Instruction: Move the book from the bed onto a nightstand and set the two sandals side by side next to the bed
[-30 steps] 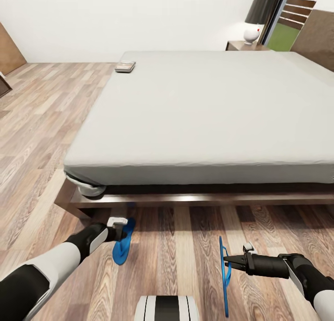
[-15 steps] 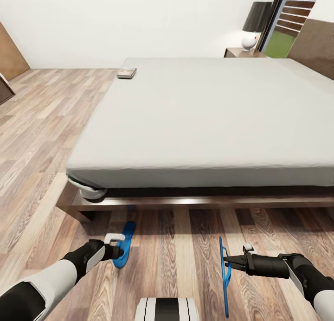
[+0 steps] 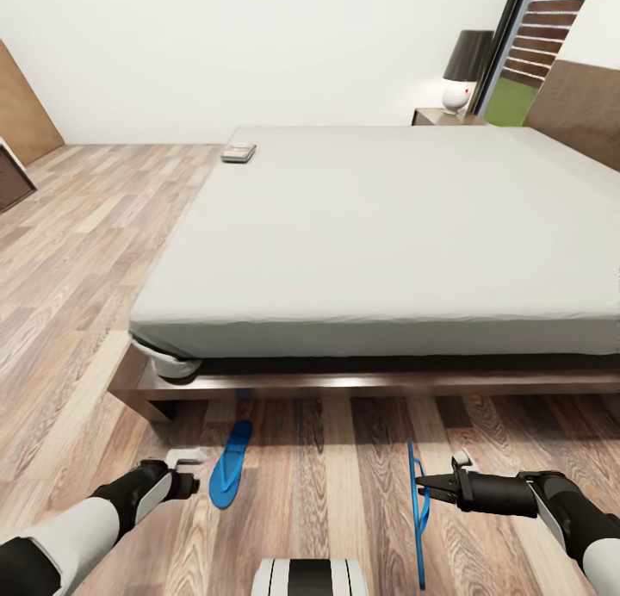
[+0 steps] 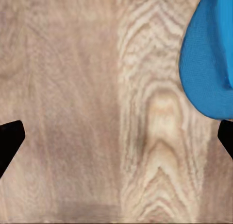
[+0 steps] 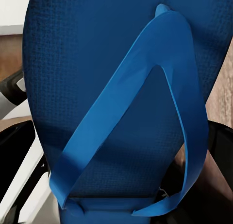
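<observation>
Beside bed (image 3: 379, 234) | sandal (image 3: 229, 463) on floor | right hand (image 3: 419, 486) grips second sandal (image 3: 418, 514) (edge-on)

Book (image 3: 238, 153) on bed (image 3: 387, 234); one sandal (image 3: 231, 463) floored, other sandal (image 3: 419, 510) edge-up

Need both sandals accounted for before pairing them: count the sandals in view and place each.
2. One sandal lies flat on the floor by the bed's corner; the other sandal stands on edge, held in the right gripper.

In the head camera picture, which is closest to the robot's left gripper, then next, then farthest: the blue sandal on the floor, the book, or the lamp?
From the left gripper:
1. Sandal on the floor, just beside it.
2. Book, on the bed's far corner.
3. Lamp, beyond the bed, by the window.
</observation>
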You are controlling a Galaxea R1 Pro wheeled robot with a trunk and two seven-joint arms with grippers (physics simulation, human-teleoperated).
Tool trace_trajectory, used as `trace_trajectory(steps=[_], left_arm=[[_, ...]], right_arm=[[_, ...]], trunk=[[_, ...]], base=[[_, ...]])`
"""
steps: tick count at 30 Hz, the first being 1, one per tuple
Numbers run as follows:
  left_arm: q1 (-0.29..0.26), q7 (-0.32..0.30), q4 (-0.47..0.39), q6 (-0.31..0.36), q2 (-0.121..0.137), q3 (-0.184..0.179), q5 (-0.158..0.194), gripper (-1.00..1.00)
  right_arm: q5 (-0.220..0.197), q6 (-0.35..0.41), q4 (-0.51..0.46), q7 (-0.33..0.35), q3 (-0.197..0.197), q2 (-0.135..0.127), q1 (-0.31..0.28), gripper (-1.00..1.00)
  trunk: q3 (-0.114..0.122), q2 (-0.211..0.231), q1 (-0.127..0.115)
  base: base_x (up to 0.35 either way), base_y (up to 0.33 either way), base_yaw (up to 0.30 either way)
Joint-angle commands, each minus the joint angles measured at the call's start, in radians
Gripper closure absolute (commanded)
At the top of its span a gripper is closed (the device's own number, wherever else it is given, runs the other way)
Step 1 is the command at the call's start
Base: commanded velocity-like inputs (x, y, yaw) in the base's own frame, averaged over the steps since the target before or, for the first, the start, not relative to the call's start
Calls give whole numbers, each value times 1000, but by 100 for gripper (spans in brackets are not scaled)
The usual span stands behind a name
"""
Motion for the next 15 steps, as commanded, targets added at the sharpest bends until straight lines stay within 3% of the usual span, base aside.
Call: trace_trajectory(steps=[1,6,9,15], left_arm=[[2,7,9,4,8,-7,12,-100],[11,24,115,-39,74,-5,16,-100],[35,80,164,-67,163,-3,18,-100],[143,159,188,-140,269,0,31,-100]], right_arm=[[-1,11,0,3,0,0,0,100],[-1,11,0,3,0,0,0,100],[-1,11,1,-24,0,1,0,100],[-1,12,2,-147,1,4,0,100]], trunk=[[3,0,-1],[15,1,-2],[15,1,-2],[15,1,-2]], base=[[0,0,0],[0,0,0],[0,0,0],[0,0,0]])
